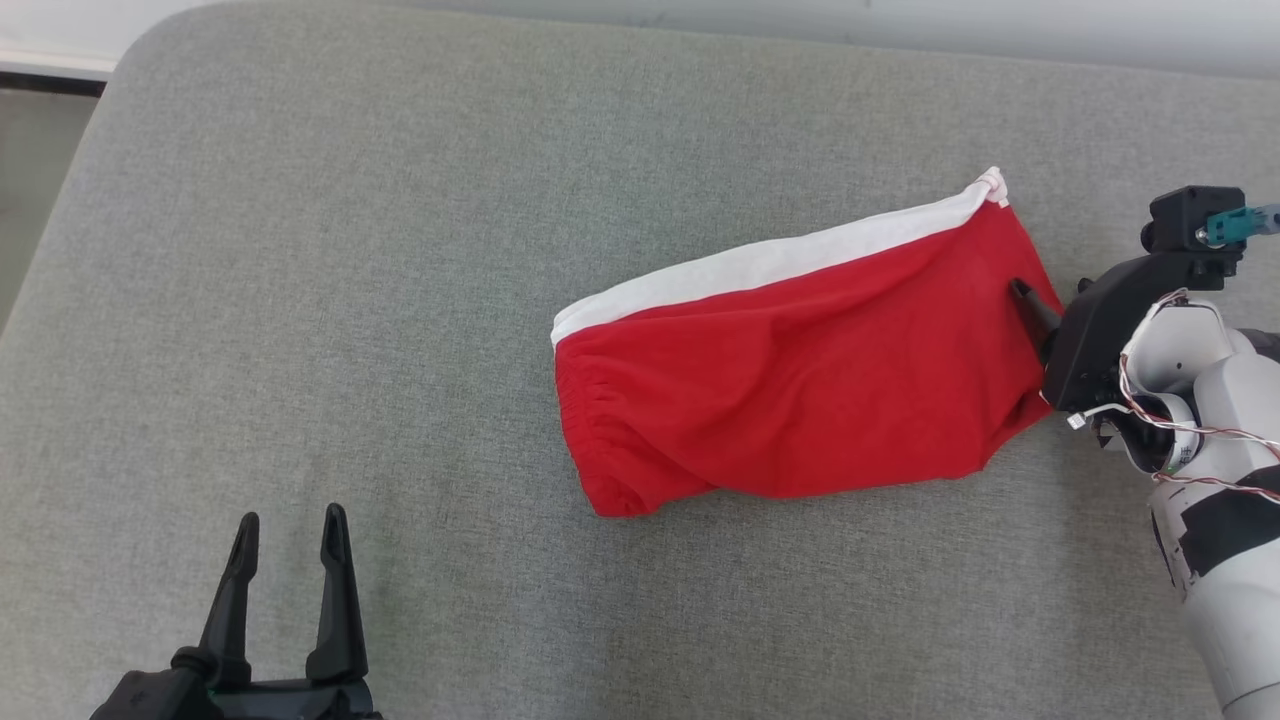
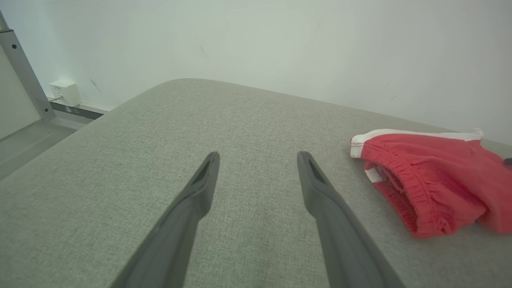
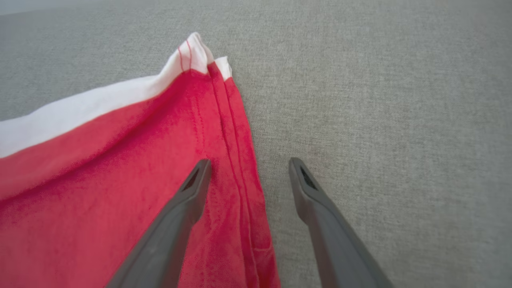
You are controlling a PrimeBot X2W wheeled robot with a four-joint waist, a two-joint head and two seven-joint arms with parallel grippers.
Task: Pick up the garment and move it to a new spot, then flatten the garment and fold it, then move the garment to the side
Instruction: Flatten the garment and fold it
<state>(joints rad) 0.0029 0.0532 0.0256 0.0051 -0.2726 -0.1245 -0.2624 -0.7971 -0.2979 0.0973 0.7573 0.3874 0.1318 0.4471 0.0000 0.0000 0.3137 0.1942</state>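
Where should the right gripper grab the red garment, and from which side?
Probably the stitched hem at the red garment's end nearest the right gripper, coming in from the bare table side. That edge lies flat and straight, and the open fingers straddle it, one over cloth, one over table. The gathered waistband end, toward the left gripper, looks bunched.

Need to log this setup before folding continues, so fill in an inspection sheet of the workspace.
Surface: grey fabric pad with a rounded corner.
Job's things: red garment with a white stripe, lying slightly rumpled on the pad's right side.
Clutter: nothing seen.
Grippers: left gripper open over bare pad; right gripper open, one finger over the garment's seamed edge, the other over the pad.
Cables: thin red and white wires on the right wrist.
Surroundings: pale wall, small wall box, metal post.
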